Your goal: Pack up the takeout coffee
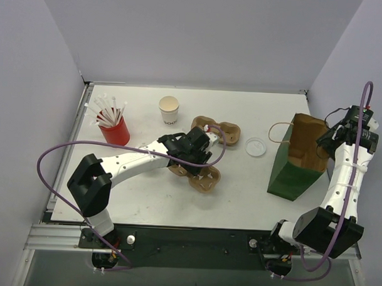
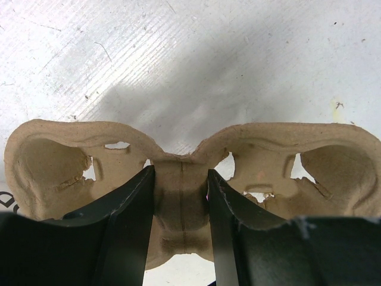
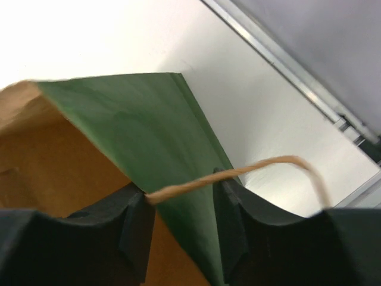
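No lidded white cup shows in any view. A lidless white cup (image 1: 169, 109) stands at the back, and a loose round white lid (image 1: 256, 147) lies on the table. My left gripper (image 1: 200, 157) (image 2: 180, 173) is shut on the middle neck of a brown pulp cup carrier (image 1: 205, 178) (image 2: 268, 149), which hangs above the table. The green-and-brown paper bag (image 1: 293, 172) (image 3: 149, 119) stands at the right. My right gripper (image 1: 326, 143) (image 3: 180, 187) is open and straddles the bag's top right wall, one finger inside. The bag's twine handle (image 3: 262, 167) lies across the fingers.
A red cup of white straws (image 1: 114, 131) stands at the back left. The bag's other twine handle (image 1: 278, 128) sticks out towards the lid. Grey walls enclose the table on three sides.
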`<state>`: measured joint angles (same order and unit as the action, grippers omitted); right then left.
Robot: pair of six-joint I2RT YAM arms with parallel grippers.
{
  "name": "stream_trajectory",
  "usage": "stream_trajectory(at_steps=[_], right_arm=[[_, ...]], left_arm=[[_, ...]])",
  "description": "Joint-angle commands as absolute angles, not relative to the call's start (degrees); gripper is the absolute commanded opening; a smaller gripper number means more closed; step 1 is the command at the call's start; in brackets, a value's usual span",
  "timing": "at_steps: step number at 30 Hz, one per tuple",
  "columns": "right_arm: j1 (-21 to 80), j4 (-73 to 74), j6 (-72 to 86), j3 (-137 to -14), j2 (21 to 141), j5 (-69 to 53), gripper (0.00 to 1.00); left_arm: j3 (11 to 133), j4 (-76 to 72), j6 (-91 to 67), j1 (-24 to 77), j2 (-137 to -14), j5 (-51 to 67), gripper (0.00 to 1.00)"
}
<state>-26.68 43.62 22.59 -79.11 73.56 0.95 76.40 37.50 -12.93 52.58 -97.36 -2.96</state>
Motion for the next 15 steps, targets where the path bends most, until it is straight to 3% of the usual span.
stream_trajectory(at_steps=[1, 9, 15], right_arm=[[-25.8, 42.6, 23.0, -78.0, 70.9, 0.4, 0.32], [-18.3, 44.3, 21.4, -80.7, 67.9, 2.4, 0.02], [-8.9, 48.2, 19.3, -83.9, 67.7, 6.7, 0.00]], left_arm=[[78.4, 37.0, -12.5, 52.6, -94.9, -2.6, 0.47], [79.1, 37.6, -12.6, 52.6, -94.0, -4.7, 0.47], [80.6, 39.2, -12.6, 52.6, -92.3, -6.0, 0.47]])
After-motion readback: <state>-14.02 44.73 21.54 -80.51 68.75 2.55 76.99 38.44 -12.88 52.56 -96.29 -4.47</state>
